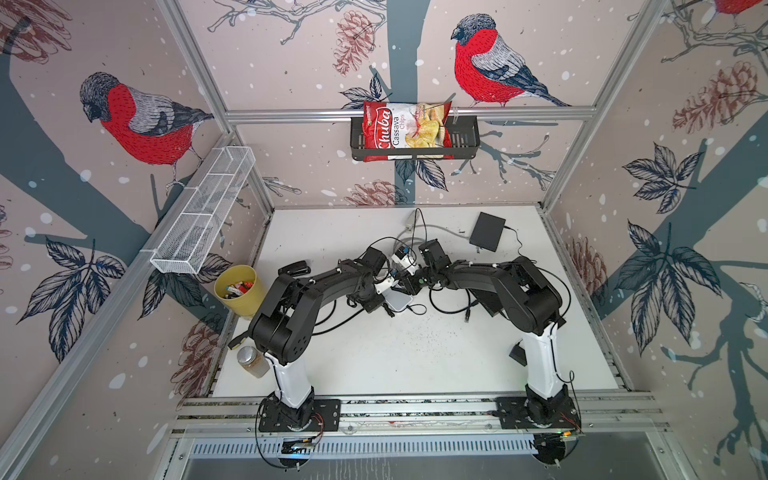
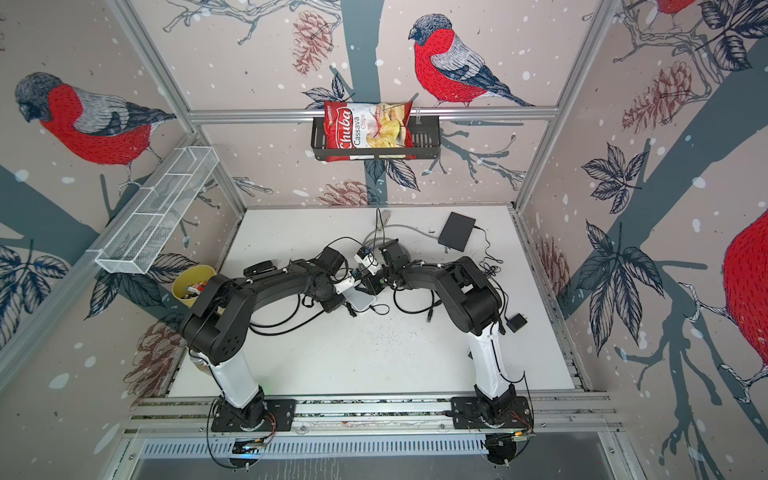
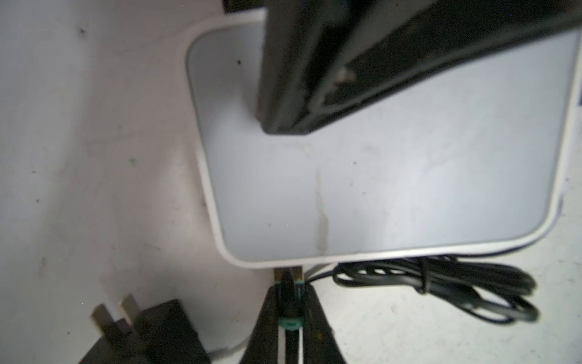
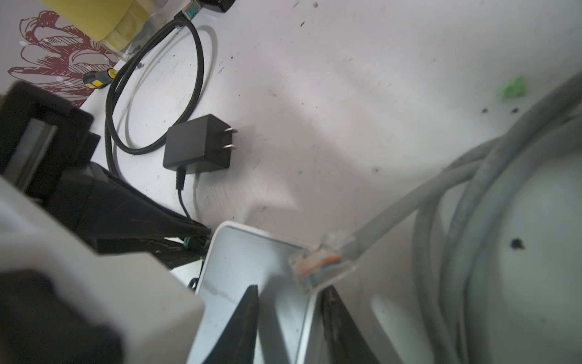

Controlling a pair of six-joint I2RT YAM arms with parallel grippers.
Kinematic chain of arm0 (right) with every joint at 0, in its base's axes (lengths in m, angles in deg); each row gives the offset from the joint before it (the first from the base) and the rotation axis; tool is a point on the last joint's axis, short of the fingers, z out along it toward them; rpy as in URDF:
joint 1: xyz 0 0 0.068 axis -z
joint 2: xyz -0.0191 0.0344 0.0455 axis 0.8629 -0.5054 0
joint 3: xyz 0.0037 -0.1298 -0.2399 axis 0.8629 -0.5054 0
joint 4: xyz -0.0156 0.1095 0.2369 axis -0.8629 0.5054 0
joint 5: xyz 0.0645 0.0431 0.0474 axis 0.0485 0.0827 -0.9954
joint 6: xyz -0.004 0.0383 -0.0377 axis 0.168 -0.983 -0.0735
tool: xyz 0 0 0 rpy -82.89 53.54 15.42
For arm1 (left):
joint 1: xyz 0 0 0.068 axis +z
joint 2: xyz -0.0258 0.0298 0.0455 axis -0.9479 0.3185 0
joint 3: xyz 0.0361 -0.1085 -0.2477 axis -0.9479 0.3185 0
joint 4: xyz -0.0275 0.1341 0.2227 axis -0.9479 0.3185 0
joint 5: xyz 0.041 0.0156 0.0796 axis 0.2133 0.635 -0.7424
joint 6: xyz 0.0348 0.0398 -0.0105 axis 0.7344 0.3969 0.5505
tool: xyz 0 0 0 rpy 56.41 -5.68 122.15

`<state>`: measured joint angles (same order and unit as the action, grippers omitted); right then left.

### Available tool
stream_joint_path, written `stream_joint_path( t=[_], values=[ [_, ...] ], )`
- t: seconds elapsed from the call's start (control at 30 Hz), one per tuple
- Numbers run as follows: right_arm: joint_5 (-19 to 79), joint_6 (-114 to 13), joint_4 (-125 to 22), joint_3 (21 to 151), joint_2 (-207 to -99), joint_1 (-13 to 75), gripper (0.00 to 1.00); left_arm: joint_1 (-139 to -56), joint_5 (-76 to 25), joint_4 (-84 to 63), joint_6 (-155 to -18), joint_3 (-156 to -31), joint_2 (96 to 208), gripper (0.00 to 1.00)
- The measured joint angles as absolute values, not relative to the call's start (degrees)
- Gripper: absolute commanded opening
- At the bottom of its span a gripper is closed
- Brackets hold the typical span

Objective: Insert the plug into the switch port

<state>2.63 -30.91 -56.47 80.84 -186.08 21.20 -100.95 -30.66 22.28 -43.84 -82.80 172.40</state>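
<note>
The switch [image 3: 378, 176] is a flat white box with a grey top, lying mid-table in both top views [image 1: 399, 301] [image 2: 361, 301]. My left gripper [image 3: 288, 277] is shut on a small black plug [image 3: 287, 293], whose tip meets the switch's side edge; the port itself is hidden. The same gripper [image 4: 192, 242] appears beside the switch's corner in the right wrist view. My right gripper [image 4: 289, 288] is part open at the switch's edge [image 4: 311, 302]. One finger [image 4: 245, 321] lies on its top and the other sits against its side. In the left wrist view, that finger [image 3: 293, 78] rests on the switch.
A clear Ethernet connector [image 4: 318, 261] on a grey cable lies at the switch's edge. A black power adapter [image 4: 196, 146] and a tied cable coil [image 3: 441, 283] lie close by. A black box [image 1: 487, 231], a yellow cup [image 1: 241, 289] and a jar [image 1: 251, 360] stand further off.
</note>
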Motion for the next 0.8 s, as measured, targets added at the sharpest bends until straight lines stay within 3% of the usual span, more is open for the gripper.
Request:
stream_joint_path(
  t=[0.47,0.8],
  values=[
    [-2.0,-36.1,-52.1,78.9,-180.9,26.3,0.37,-100.9,-25.4,13.0,-43.9,-83.0,170.4,0.50],
    [-2.2,-36.1,-52.0,76.3,-175.4,28.6,0.37,-99.6,-20.9,13.2,-44.9,-83.0,163.1,0.51]
  ],
)
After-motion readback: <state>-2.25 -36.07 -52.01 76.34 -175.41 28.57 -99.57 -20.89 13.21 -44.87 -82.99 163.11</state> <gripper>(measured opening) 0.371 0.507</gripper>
